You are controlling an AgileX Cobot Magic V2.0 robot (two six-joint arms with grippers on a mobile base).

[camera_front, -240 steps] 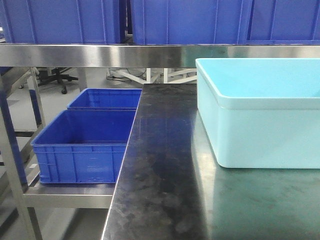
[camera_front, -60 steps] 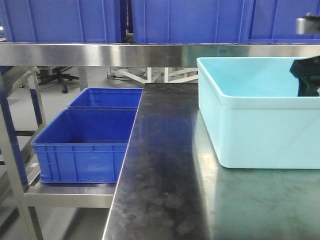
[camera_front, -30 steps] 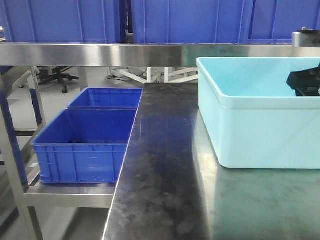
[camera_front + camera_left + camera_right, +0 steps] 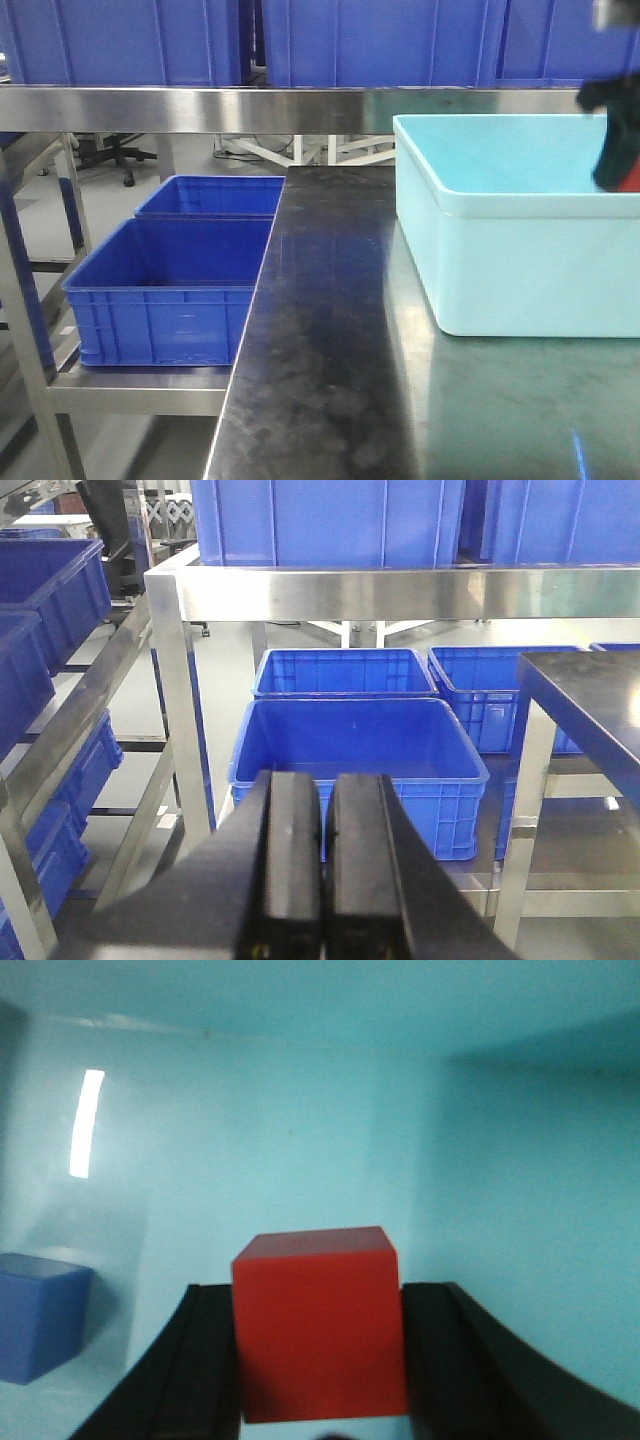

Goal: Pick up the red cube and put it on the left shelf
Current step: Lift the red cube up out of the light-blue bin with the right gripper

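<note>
The right gripper point(image 4: 320, 1360) pinches the red cube point(image 4: 318, 1325) between its fingers over the pale tub point(image 4: 300, 1130) floor, with open room ahead. A blue cube point(image 4: 40, 1315) sits apart to its left. The left gripper point(image 4: 325, 870), fingers pressed together, faces open blue crates point(image 4: 355, 745).

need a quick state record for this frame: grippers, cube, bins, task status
right gripper: shut on red cube, over the light-blue bin
left gripper: shut, empty, facing the blue crate on the left shelf
red cube: between the right fingers, about rim height in the front view
blue cube: on the bin floor, apart from the red one
task status: cube grasped, not yet on shelf
</note>
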